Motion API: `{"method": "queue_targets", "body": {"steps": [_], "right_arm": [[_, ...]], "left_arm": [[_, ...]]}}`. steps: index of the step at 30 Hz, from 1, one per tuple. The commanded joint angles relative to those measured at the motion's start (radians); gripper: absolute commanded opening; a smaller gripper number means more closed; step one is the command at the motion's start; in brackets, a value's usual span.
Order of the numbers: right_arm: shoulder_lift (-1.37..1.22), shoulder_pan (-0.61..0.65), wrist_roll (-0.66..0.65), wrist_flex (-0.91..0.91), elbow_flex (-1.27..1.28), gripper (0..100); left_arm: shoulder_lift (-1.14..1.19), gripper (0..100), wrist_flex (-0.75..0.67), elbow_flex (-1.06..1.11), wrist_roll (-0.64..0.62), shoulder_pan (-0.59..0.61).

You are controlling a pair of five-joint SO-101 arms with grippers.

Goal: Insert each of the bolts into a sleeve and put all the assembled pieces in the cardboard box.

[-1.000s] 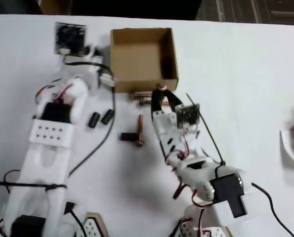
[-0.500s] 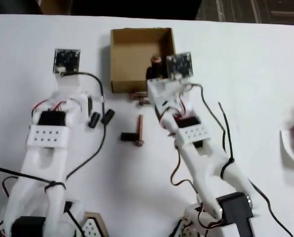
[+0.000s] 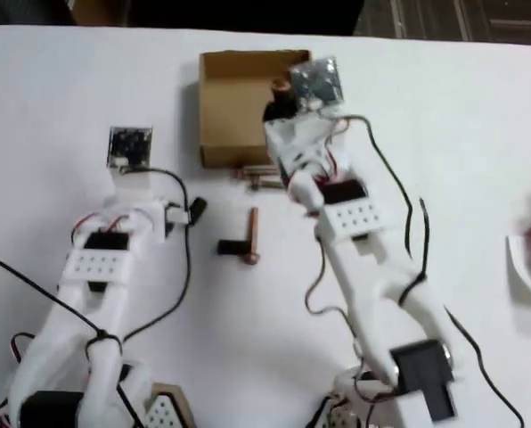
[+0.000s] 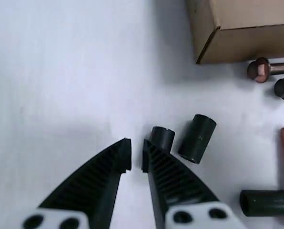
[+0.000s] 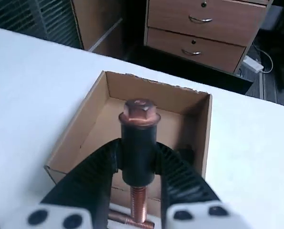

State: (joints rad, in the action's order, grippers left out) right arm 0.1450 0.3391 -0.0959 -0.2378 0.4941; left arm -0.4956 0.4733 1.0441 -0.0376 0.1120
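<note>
Over the cardboard box [image 5: 85,129], pinched in the right gripper [image 5: 138,164]: sleeved bolt [image 5: 138,143], upright, likely poised for dropping in. At box's 7 o'clock, left gripper [image 4: 136,155] nearly pressed together, empty, just beside two loose sleeves [image 4: 197,138], probably lining up the next pick. Bare bolts [image 3: 255,177] at box's 6 o'clock.

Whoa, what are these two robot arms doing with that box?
They are fitting bolts into sleeves and boxing them. The right pincer holds a sleeved bolt upright over the cardboard box and has not let go yet. The left pincer, nearly closed and empty, sits low by two loose sleeves on the table. More bolts lie beside the box.
</note>
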Motion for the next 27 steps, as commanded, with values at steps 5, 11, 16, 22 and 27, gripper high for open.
{"method": "queue_targets", "body": {"steps": [5, 11, 16, 22, 27], "right_arm": [[-0.226, 0.004, -0.018, -0.335, -0.479, 2.0], [-0.386, 0.002, -0.017, -0.458, -0.701, 2.0], [-0.53, 0.002, -0.015, -0.51, -0.848, 2.0], [-0.676, 0.004, -0.015, -0.642, -1.077, 2.0], [-0.805, -0.007, -0.015, -0.713, -1.25, 2.0]], "left_arm": [[-0.012, 7, -0.034, 0.005, 0.005, 0.006], [-0.011, 7, -0.031, 0.005, 0.005, 0.008], [-0.009, 7, -0.029, 0.007, 0.005, 0.006], [-0.009, 7, -0.029, 0.007, 0.005, 0.006], [-0.009, 7, -0.029, 0.007, 0.005, 0.006]]}}
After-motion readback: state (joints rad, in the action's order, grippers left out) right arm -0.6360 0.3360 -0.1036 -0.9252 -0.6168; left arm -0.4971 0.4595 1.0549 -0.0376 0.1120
